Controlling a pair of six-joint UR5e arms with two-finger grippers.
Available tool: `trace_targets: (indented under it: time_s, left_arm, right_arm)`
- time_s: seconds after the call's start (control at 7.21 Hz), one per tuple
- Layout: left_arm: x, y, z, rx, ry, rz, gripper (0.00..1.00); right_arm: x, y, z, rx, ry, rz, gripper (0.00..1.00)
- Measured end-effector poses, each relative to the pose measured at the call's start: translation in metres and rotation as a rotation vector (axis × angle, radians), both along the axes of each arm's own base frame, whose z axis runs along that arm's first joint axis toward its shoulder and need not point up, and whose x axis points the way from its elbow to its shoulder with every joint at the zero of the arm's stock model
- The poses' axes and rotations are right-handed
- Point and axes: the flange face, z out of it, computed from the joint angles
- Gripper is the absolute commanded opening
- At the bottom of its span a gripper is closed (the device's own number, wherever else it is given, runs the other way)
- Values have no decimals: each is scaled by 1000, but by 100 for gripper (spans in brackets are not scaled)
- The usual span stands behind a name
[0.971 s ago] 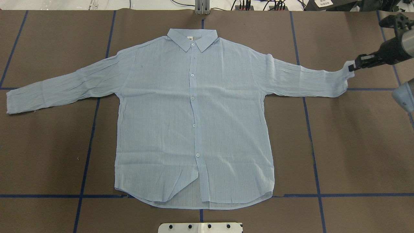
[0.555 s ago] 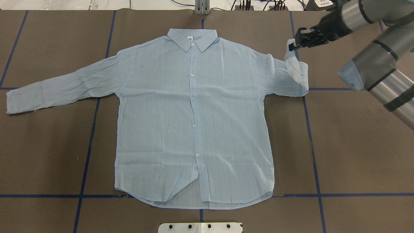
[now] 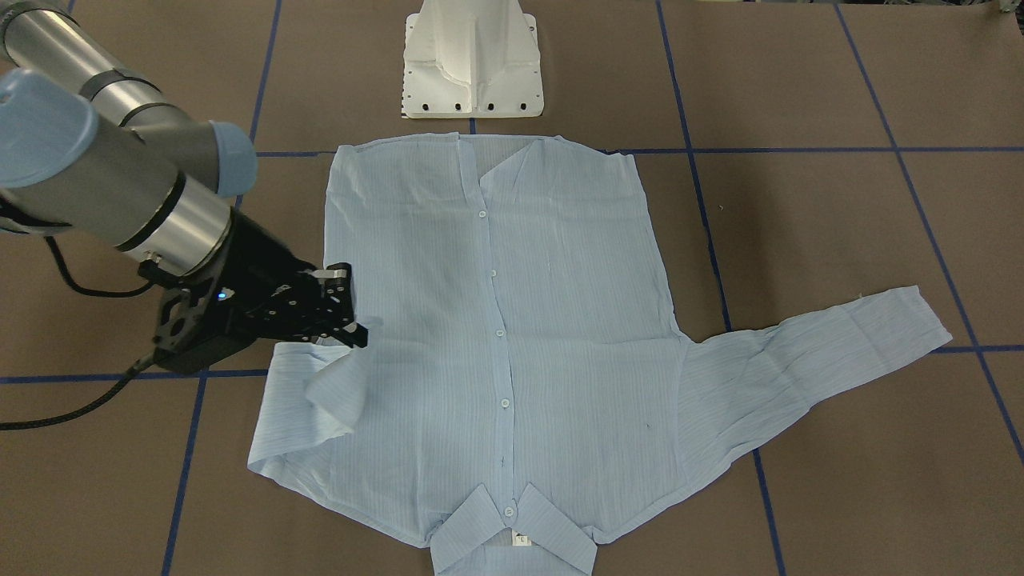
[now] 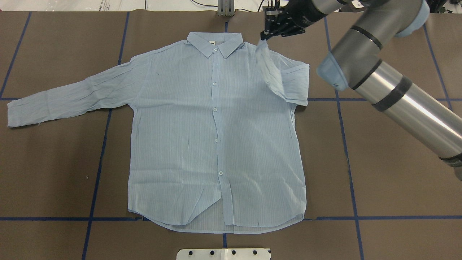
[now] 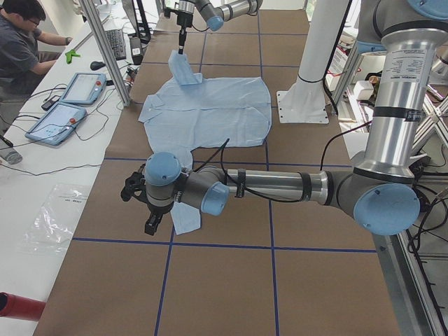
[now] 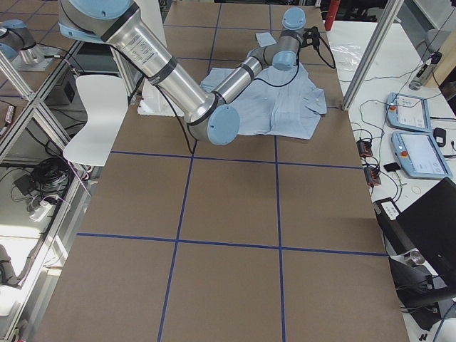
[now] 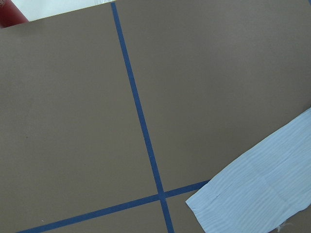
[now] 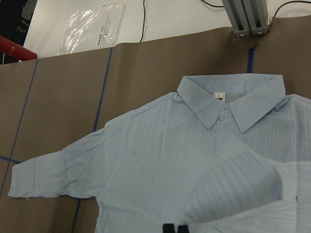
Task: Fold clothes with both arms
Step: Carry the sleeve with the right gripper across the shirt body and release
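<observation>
Flat on the desk [image 4: 397, 162], front up and buttoned, collar [image 4: 214, 43] on the side far from the base: the shirt [image 4: 216, 144]. With the right gripper [image 4: 267, 35], pinches the cuff of the sleeve on the robot's right [image 4: 285, 79], jaws closed on the cloth, and holds it raised just beside the collar, with this sleeve doubled back over its own shoulder. Probably needs to travel inward and down across the chest. Other sleeve [image 4: 65, 99] stretched flat, long axis toward the robot's left. Near its cuff, the left gripper [image 5: 152, 222]; jaws apart or together, impossible to tell.
</observation>
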Motion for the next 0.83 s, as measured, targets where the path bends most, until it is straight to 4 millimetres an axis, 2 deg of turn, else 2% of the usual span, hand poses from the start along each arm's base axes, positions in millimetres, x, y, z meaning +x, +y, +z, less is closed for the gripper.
trace_targets:
  time_s: [0.14, 0.28, 0.55, 0.69, 0.83]
  left_arm:
    - [0, 0, 2, -4, 0, 0, 99]
    - [0, 0, 3, -5, 0, 0, 99]
    - [0, 0, 4, 0, 0, 0, 99]
    - [0, -1, 4, 2, 0, 0, 99]
    - [0, -1, 4, 3, 0, 0, 99]
  right_arm:
    - [-31, 5, -16, 8, 11, 4, 0]
    - [-70, 11, -24, 9, 35, 6, 0]
    - [-162, 13, -17, -9, 142, 7, 0]
    - [-201, 10, -9, -9, 208, -5, 10]
    - [-240, 16, -4, 12, 270, -11, 99]
